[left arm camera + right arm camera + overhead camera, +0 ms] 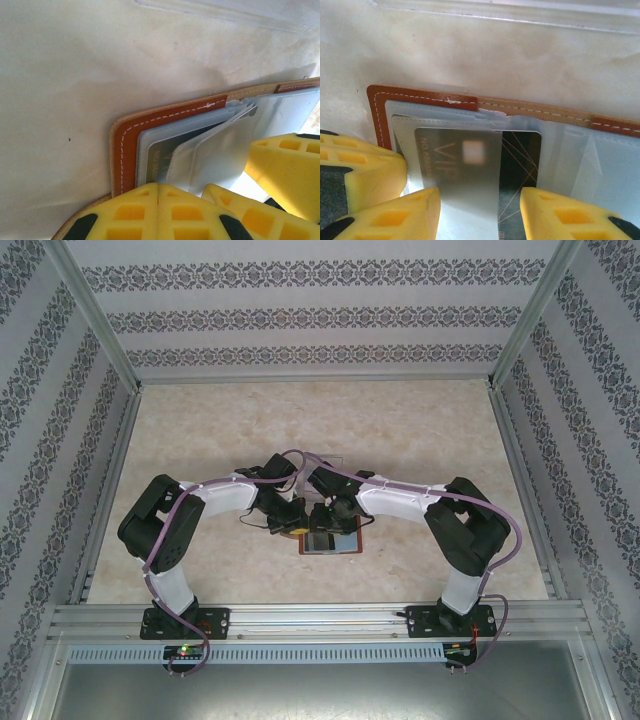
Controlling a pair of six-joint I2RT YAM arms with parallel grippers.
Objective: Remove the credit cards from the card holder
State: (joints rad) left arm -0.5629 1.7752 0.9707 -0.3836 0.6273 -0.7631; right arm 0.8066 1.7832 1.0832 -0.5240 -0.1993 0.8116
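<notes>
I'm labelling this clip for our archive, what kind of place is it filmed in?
Probably a lab test booth, not a home: patterned wall panels in an aluminium frame enclose a marble-look table, with the left arm and right arm bolted to a rail.

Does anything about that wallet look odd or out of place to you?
Yes. In the open card holder, a dark VIP card juts out of its frosted sleeve. From the left wrist, the clear plastic sleeves fan upward instead of lying flat.
</notes>
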